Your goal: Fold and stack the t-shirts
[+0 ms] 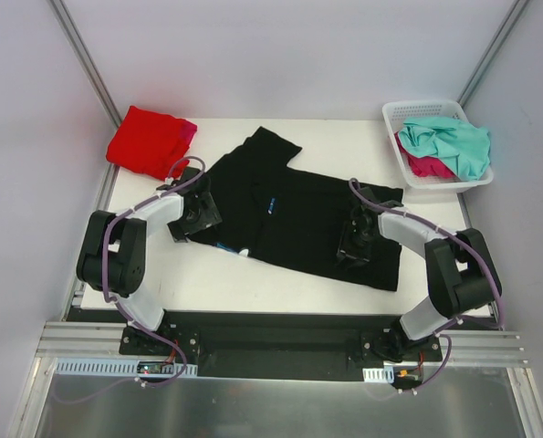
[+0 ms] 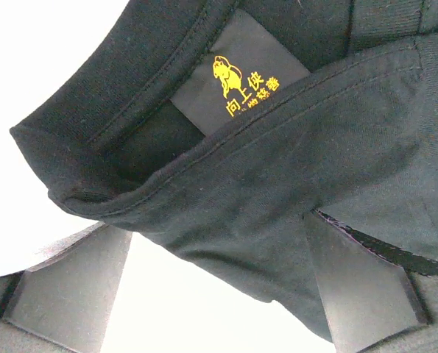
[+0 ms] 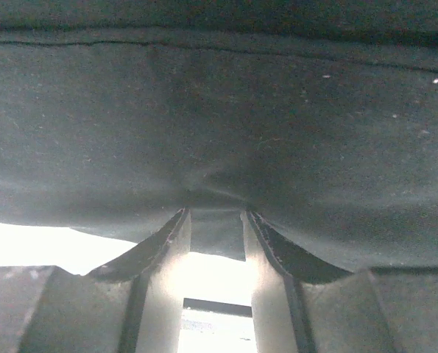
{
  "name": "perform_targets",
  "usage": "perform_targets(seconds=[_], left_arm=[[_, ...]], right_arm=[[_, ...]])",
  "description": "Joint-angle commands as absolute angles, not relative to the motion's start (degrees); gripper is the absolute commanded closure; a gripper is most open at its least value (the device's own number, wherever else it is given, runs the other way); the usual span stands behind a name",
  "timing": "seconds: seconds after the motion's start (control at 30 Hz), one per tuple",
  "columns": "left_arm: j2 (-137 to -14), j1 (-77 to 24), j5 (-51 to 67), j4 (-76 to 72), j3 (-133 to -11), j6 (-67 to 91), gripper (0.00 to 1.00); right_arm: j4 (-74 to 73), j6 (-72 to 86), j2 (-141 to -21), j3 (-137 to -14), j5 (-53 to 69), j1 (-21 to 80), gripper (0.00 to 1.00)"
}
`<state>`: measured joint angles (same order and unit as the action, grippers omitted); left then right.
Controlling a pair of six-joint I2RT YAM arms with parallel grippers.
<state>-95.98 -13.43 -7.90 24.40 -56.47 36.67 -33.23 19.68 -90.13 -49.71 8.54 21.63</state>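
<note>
Large black soft-cloth t-shirt (image 1: 298, 219): light, limp. Right hand (image 3: 216, 235) part open over its fold; left hand (image 2: 215, 287) apart, stitched collar (image 2: 204, 147) between, likely firmest hold.

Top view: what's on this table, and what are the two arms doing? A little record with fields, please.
Spread out: large black cloth t-shirt, centre
Folded: bright red cloth t-shirt, far-left corner
White plastic lattice basket: crumpled teal-mint t-shirt over magenta-pink one
Left arm: jaws open at the black collar
Right arm: jaws part open over a black fold

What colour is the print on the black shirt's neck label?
Orange-yellow print, clearest in left wrist view.
</note>
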Motion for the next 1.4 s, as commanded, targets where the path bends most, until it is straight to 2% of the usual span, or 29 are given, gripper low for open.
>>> perform_targets(seconds=[0.0,0.47,0.77,1.1,1.37], left_arm=[[-94.9,-11.7,-5.5,22.6,-52.7,36.6,0.01],[-82.1,-11.6,-2.6,22.7,-43.0,39.0,0.01],[-76.9,-15.5,-5.5,28.6,-46.7,40.1,0.01],[-81.7,-15.6,-8.7,31.1,-57.0,38.9,0.01],[-91.2,-19.2,-7.9,21.3,-58.0,39.9,0.01]], right_arm=[[-32.4,18.6,-90.4,-48.9,5.2,18.8,0.62],[-34.1,16.4,-87.8,-48.1,2.4,13.1,0.62],[-37.1,15.5,-87.7,-52.6,0.5,13.0,0.62],[-40.2,15.6,-84.3,-56.9,1.1,15.3,0.62],[-39.4,15.9,-84.0,-56.2,1.3,18.5,0.62]])
